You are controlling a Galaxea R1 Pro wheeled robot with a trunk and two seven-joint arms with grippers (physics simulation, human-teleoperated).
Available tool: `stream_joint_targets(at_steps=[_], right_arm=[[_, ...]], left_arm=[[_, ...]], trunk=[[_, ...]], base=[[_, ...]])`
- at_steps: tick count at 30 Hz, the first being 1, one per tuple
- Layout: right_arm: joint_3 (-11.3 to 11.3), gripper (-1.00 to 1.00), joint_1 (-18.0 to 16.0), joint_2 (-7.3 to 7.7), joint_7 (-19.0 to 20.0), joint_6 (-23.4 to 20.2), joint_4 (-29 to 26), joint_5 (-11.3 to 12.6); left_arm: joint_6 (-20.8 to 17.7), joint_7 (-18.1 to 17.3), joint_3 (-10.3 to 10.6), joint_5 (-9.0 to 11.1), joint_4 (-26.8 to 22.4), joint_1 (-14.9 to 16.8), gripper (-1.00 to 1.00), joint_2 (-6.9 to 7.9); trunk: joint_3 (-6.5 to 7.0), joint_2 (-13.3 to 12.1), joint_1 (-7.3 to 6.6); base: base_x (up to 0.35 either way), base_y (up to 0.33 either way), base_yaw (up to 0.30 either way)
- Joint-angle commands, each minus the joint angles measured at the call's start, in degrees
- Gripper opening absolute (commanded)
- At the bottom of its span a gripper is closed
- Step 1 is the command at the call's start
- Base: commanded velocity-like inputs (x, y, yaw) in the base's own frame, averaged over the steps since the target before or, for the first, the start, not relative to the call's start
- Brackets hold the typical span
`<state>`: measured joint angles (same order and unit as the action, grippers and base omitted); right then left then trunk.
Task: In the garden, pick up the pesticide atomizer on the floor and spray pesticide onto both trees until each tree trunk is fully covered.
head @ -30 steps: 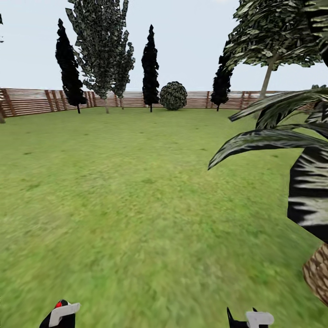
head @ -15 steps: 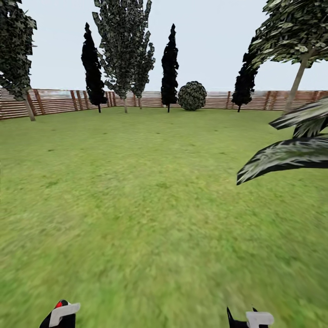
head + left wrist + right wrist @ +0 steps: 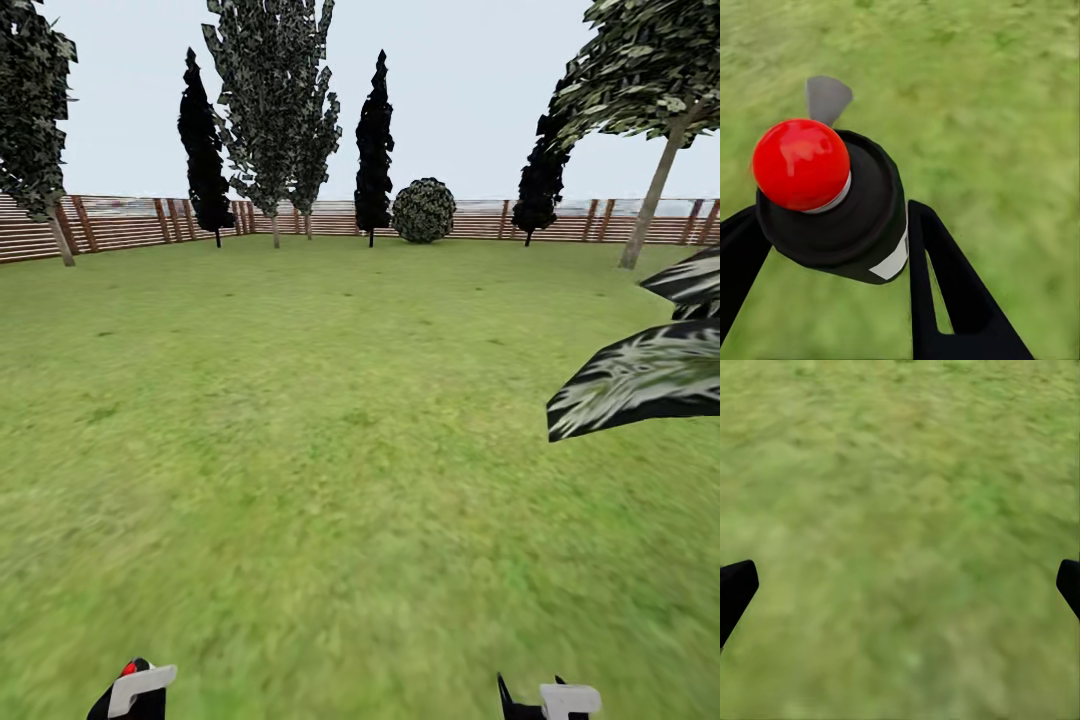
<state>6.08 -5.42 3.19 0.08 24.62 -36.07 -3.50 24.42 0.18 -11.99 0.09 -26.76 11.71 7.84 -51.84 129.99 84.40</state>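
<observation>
atomizer (image 3: 840, 206): dark bottle, red round tip, white band, clamped between left gripper (image 3: 832, 247) fingers above lawn | trees (image 3: 655, 110): pale leaning trunk by fence, far right

The frame edge is cutting off my left gripper (image 3: 128, 692) and right gripper (image 3: 550, 700). Lawn (image 3: 330, 560) nearby is blurring.

Both tools are black; the left tool (image 3: 128, 692) and right tool (image 3: 548, 700) carry white brackets.

The head camera looks forward over the lawn (image 3: 330, 420) toward the fence (image 3: 130, 222) at twelve o'clock. Both wrist cameras look down, close above the same grass.
</observation>
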Motion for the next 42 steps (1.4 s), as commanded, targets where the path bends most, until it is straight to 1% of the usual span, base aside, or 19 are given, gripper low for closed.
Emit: stream_joint_targets(at_steps=[1,13,29,42], right_arm=[[0.16,1.00,-0.03,-0.02,0.01,0.17,0.03,-0.37],[0.16,1.00,-0.03,-0.02,0.01,0.17,0.04,-0.34],[0.16,1.00,-0.03,-0.02,0.01,0.17,-0.05,-0.30],[0.33,1.00,-0.03,-0.02,0.01,0.17,-0.05,-0.28]], left_arm=[[0.19,0.03,-0.05,0.00,0.04,0.02,-1.00,0.01],[0.19,0.04,-0.05,0.00,0.04,0.01,-1.00,-0.02],[0.19,0.05,-0.05,0.02,0.04,0.01,-1.00,-0.02],[0.19,0.03,-0.05,0.00,0.04,0.00,-1.00,-0.02]], trunk=[[-0.05,0.02,0.02],[-0.05,0.02,0.02],[-0.05,0.02,0.02],[-0.05,0.02,0.02]], base=[[0.338,0.000,0.000],[0.338,0.000,0.005],[0.338,0.000,0.185],[0.338,0.066,0.013]])
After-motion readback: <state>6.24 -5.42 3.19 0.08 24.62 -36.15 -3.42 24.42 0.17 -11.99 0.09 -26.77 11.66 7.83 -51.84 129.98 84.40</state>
